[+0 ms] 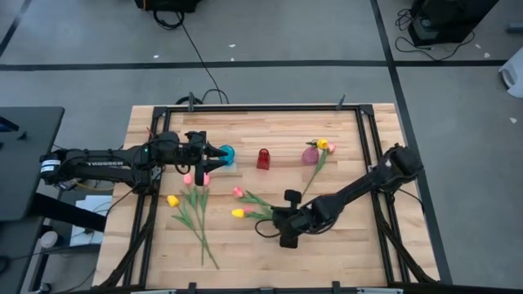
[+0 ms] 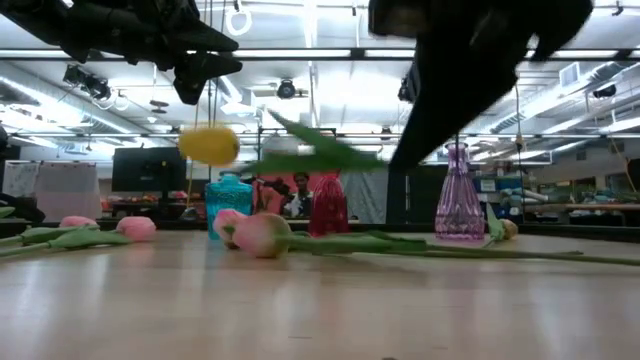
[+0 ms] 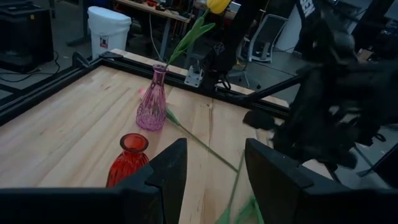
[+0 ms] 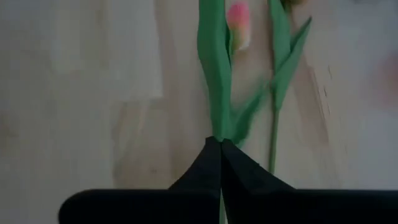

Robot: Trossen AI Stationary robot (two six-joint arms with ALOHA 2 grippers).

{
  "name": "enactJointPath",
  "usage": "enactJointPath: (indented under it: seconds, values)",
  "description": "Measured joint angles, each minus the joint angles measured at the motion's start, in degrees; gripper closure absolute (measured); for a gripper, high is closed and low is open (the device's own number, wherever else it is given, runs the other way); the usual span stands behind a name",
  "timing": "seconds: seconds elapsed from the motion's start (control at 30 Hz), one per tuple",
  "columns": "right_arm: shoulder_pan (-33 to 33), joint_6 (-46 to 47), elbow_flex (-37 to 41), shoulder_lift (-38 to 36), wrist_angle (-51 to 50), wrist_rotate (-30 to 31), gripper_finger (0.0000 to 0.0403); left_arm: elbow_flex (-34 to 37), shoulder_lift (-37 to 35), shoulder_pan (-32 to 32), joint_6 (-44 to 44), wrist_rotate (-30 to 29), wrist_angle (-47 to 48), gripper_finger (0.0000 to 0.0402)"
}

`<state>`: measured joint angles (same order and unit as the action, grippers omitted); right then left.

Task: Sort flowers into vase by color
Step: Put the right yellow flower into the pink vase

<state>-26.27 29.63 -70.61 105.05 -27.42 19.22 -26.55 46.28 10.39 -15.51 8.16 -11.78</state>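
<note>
Drooping yellow-budded tulip [image 2: 209,144], green-stemmed

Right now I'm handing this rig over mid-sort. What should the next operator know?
Left gripper: fingers open, empty, beside the blue vase.
Right gripper: fingers shut on the stem of the held yellow tulip, whose bud is raised off the table.
Done: one standing yellow tulip is in the purple vase. The red vase holds no flower.
Left: place the held one. The pink tulips and the loose yellow tulip lie on the table.
</note>
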Motion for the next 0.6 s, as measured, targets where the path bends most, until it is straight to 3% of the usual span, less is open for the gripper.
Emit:
enactJointPath:
  seconds: [0.13,0.3,0.6]
  values:
    - [-1.6,0.45,0.0,-5.25,-0.05,1.91,0.0396,0.0,0.0,0.0,0.0,0.0,0.03,0.0234]
    - [-5.47,3.51,0.0,-12.54,-4.34,10.29,0.0396,-0.01,0.0,0.0,-0.03,0.0,0.15,0.0234]
    - [-16.58,17.02,3.75,-24.61,-14.32,37.72,0.0396,-0.01,0.0,0.0,-0.15,0.0,-0.13,0.0234]
